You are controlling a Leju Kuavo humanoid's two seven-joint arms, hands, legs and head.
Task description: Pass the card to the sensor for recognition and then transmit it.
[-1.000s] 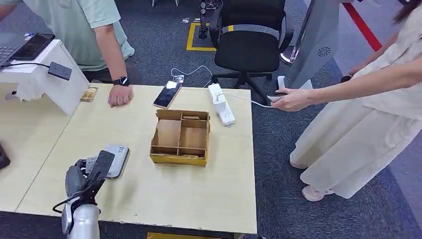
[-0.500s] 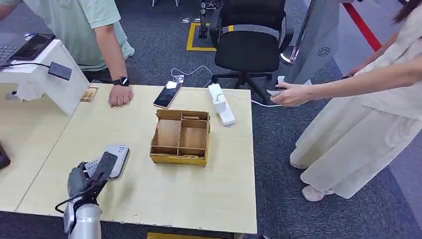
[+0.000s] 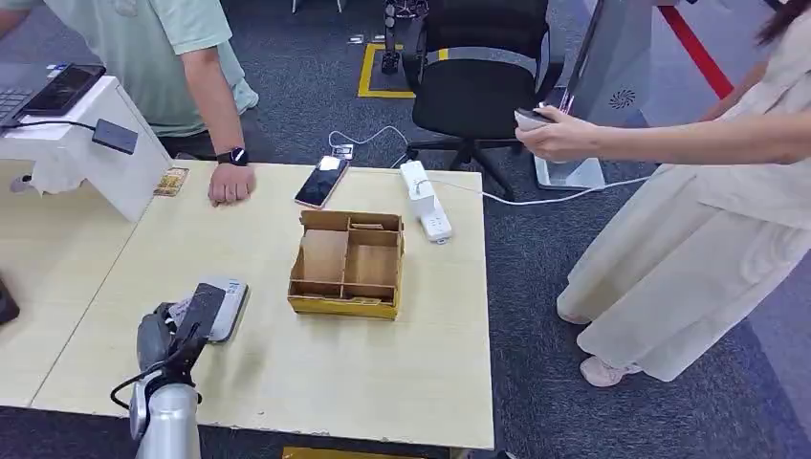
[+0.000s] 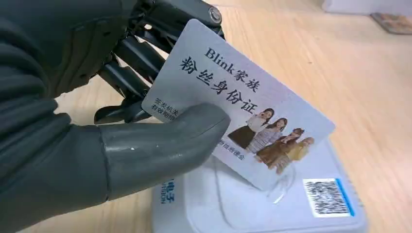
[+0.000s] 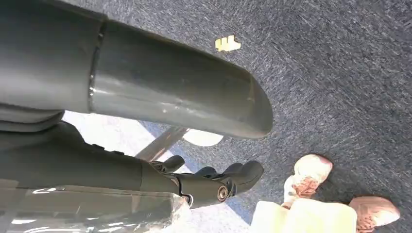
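My left hand (image 3: 158, 339) is over the near left part of the table (image 3: 316, 373) and pinches a card (image 3: 203, 308) between thumb and fingers. The card (image 4: 243, 102) is pale, with printed text and a group photo. It tilts just above the white sensor pad (image 4: 272, 208), which carries a QR sticker. I cannot tell whether the card's lower edge touches the pad. Seen from my head, the sensor (image 3: 230, 304) lies flat on the table beside the hand. My right hand (image 5: 214, 182) hangs over blue carpet, holding nothing, fingers loosely bent and apart from the thumb.
A divided cardboard box (image 3: 346, 263) stands mid-table. Further back lie a phone (image 3: 321, 181) and a power strip (image 3: 426, 199). One person's hand (image 3: 230, 182) rests on the far edge. Another person (image 3: 689, 191) on the right holds a white device (image 3: 532, 118).
My left hand has lowered slightly with the card, staying over the sensor. The person on the right has lifted the white device up and away from the table's corner.
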